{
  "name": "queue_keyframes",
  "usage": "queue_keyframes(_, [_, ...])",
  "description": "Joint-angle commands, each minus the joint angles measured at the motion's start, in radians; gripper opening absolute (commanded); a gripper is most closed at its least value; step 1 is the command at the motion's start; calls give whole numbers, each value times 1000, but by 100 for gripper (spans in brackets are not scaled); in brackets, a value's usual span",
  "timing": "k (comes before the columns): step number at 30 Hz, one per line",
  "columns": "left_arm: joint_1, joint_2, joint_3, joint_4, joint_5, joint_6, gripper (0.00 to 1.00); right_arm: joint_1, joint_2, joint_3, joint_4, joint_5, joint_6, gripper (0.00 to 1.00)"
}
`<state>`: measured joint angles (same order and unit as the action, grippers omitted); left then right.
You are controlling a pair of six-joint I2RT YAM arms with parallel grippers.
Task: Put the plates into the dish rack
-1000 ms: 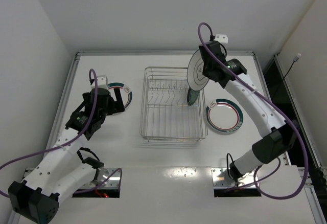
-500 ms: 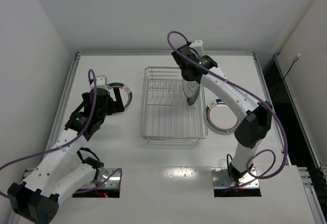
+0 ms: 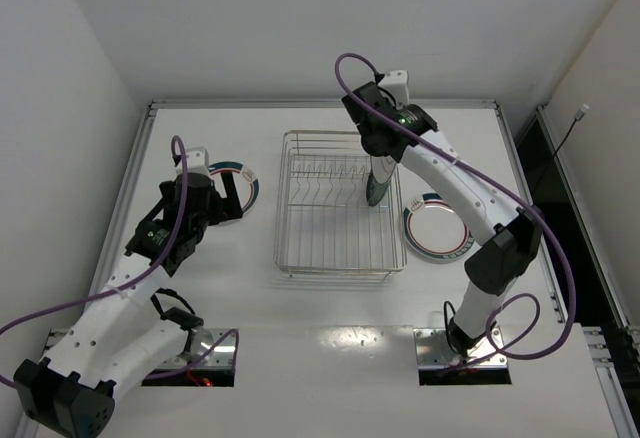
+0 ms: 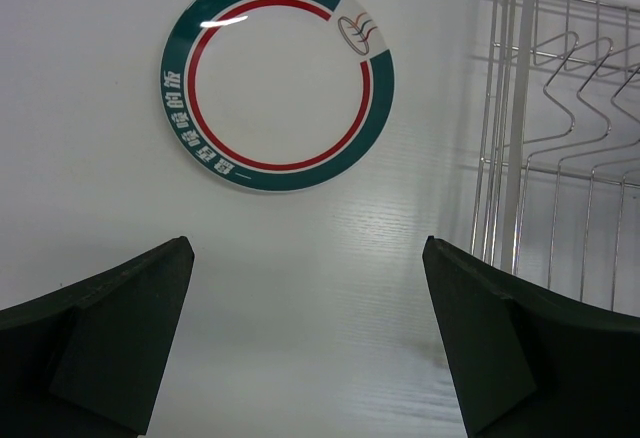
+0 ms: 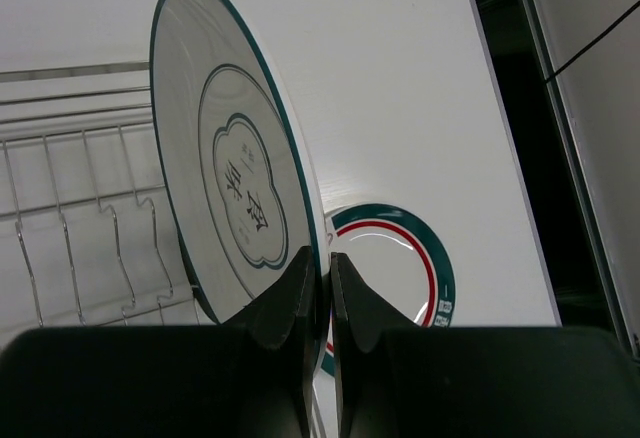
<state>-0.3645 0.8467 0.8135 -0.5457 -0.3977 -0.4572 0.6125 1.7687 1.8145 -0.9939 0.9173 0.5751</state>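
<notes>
Two fingers (image 5: 295, 298) of your right gripper (image 5: 325, 283) were clamped on the rim of the white plate with the grey motif (image 5: 235, 188). They held it upright on edge over the right side of the dish rack (image 3: 283, 208). Just right of the rack, one banded plate (image 3: 437, 226) lay flat toward the table's right edge. Your right arm (image 3: 460, 183) reached forward and bent down over the rack. Your left gripper (image 4: 308, 258) hung spread wide, grasping nothing, beside a second banded plate (image 4: 277, 78), which lay flat near the rack's left wall.
</notes>
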Motion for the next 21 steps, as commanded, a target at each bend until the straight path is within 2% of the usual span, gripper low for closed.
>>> queue_keyframes(1, [12, -18, 7, 9, -13, -8, 99, 9, -28, 43, -3, 60, 0, 0])
queue_keyframes(15, [12, -18, 7, 9, -13, -8, 99, 79, 64, -64, 40, 58, 19, 0])
queue_keyframes(19, [12, -18, 7, 9, -13, -8, 99, 89, 55, -122, 64, -64, 80, 0])
queue_keyframes(21, [12, -18, 7, 9, -13, -8, 99, 89, 22, -203, 139, -104, 80, 0])
